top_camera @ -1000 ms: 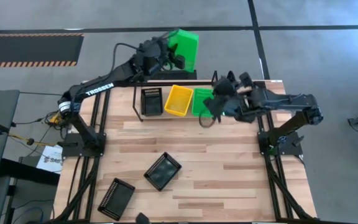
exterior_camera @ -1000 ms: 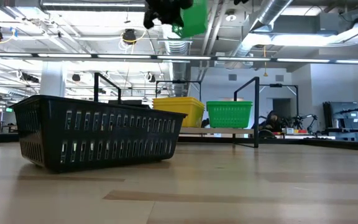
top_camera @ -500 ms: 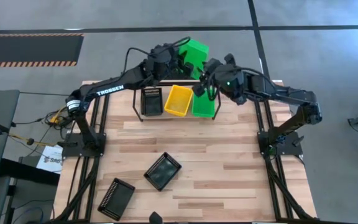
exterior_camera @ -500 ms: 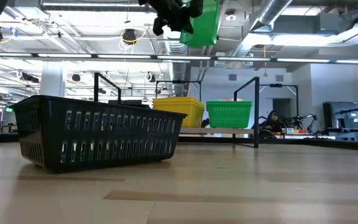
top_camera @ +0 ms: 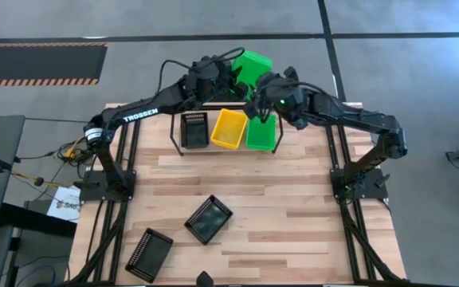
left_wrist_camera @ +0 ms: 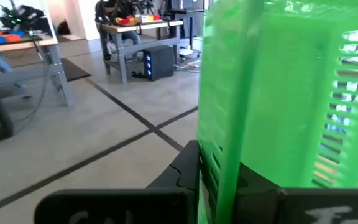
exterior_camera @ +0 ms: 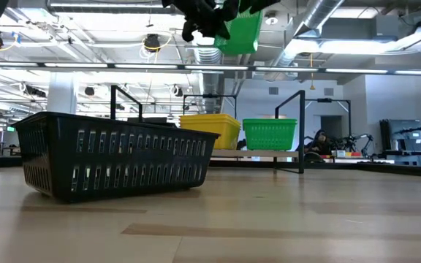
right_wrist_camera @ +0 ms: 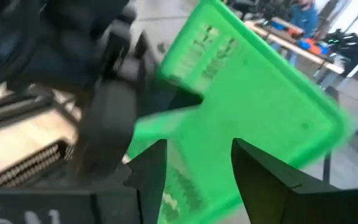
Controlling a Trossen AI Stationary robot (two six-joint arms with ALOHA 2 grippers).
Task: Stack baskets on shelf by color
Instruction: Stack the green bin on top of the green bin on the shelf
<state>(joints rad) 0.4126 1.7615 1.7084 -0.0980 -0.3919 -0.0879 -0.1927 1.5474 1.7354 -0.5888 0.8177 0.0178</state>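
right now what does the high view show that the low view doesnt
Only the high view: both arms whole, the left gripper shut on the raised green basket, the open right gripper next to it, a black basket on the shelf, and a second black basket at the table's near edge.

Only the low view: the room's ceiling and benches behind.

Both: the raised green basket, the yellow basket and green basket on the shelf, and the loose black basket.

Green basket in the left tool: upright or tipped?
Tipped. The green basket hangs high above the shelf in the left tool; the low view shows it slanted, and the right wrist view faces its flat bottom.
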